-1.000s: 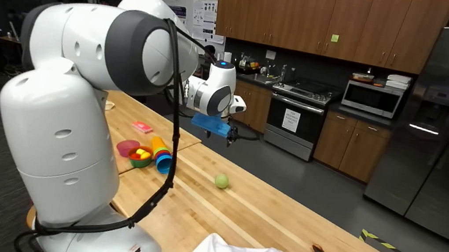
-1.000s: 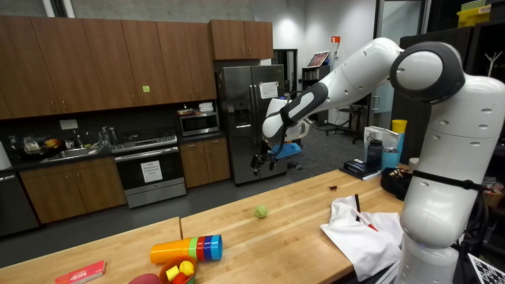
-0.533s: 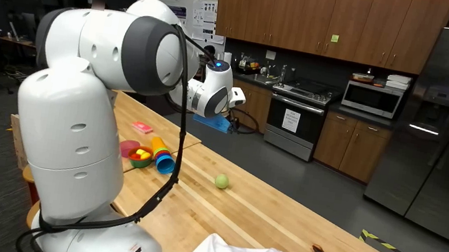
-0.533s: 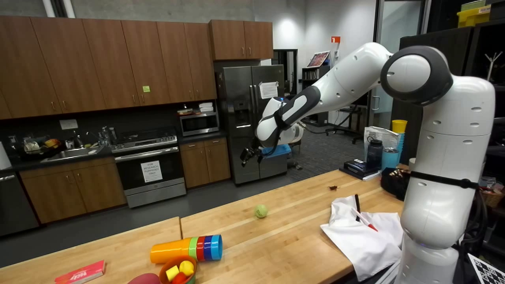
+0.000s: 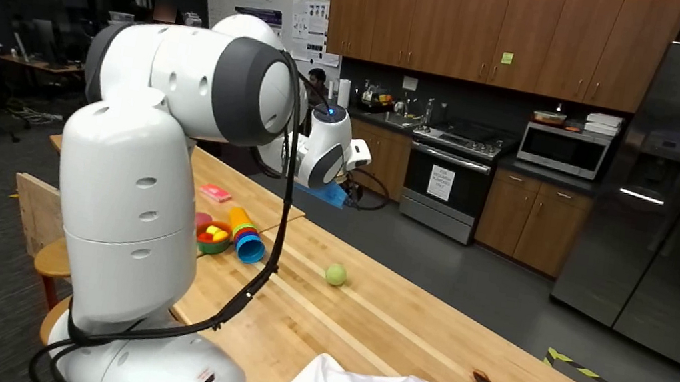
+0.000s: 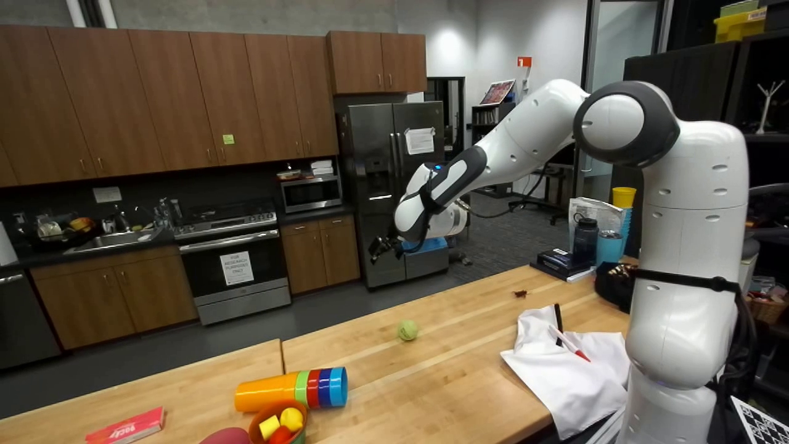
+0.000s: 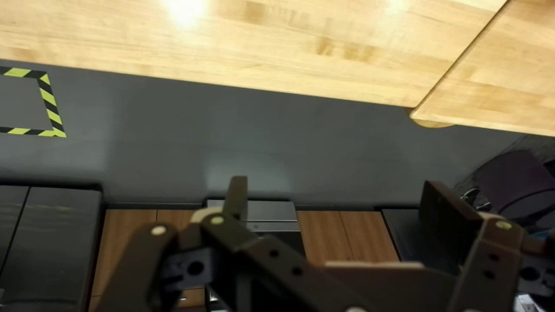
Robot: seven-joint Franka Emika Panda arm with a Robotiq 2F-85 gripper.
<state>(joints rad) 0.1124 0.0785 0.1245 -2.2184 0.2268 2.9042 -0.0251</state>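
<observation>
Faced the grey floor (image 7: 260,138) past the edge of the butcher-block table (image 6: 431,394), with the claw (image 7: 337,186) spread wide and holding nothing. Had the tennis ball (image 6: 407,330), seemingly nearest, well below on that table, outside the wrist view. Found it round, with no long axis or pointing end.

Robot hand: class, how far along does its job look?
Done: the cups lie nested, though who nested them doesn't show. In progress: no grip, as the hand is open and empty. Left: seemingly any grasp; the tennis ball rests untouched on the table.
</observation>
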